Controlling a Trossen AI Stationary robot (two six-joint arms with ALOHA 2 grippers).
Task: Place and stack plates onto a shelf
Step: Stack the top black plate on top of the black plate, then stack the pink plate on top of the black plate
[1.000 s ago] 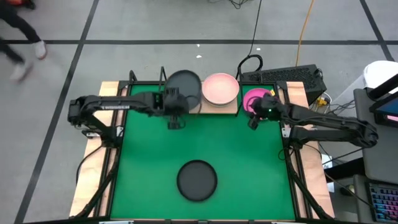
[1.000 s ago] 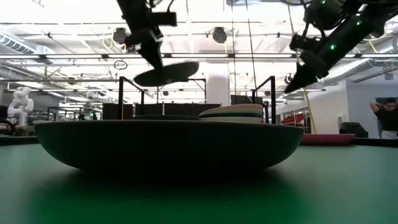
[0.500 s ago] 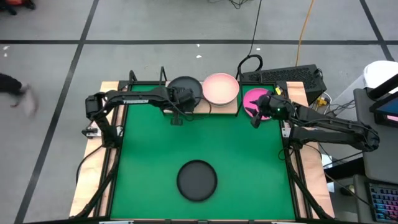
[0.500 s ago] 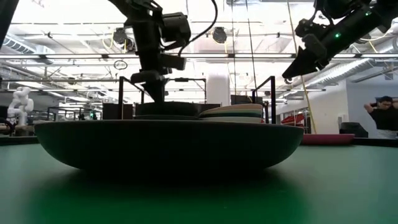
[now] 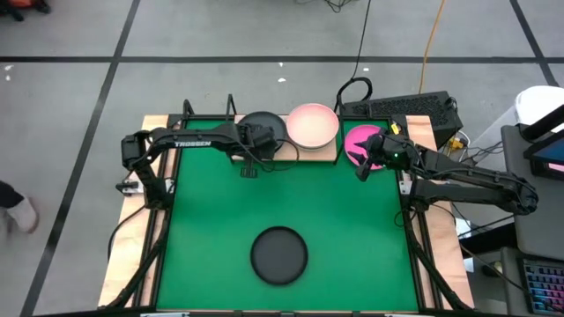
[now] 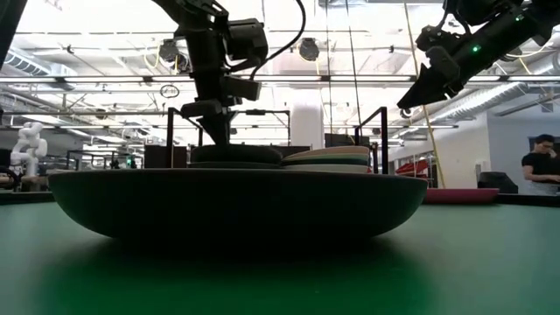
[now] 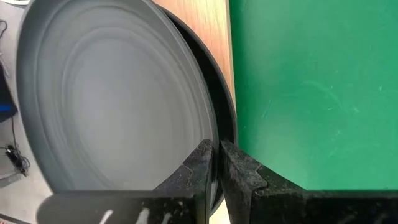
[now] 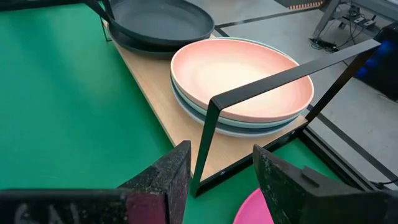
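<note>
My left gripper [image 5: 261, 145] reaches to the shelf [image 5: 287, 151] at the table's far edge and is shut on a dark grey plate [image 5: 263, 126], which lies on top of the dark stack [image 6: 236, 156] on the shelf's left half. Beside it stands a stack topped by the light pink plate [image 5: 313, 125]. My right gripper [image 5: 359, 167] hovers open, raised above the near-left rim of the magenta plate [image 5: 363, 139], which lies flat on the mat right of the shelf. A black plate [image 5: 279, 254] rests flat on the mat near the table's near edge. My left gripper pinches the dark grey plate's near rim [image 7: 215, 134] between its two fingers, one finger [image 7: 198, 167] over the inner face and the other outside the rim. The fingers come from the near side, slanting down. The plate lies level on the dark plate beneath it [image 7: 229, 106].
Thin black wire uprights [image 8: 261, 84] frame the shelf and stand between my right gripper and the pink stack. The green mat [image 5: 344, 220] lies open between the shelf and the near black plate. A keyboard [image 5: 401, 107] sits beyond the near right corner. A person [image 6: 541, 171] stands in the room behind.
My left gripper carried the dark grey plate, held tilted above the shelf, toward the far edge and down, and the plate now lies level on the dark stack. The gripper stays shut on its rim. My right gripper rose slightly.
</note>
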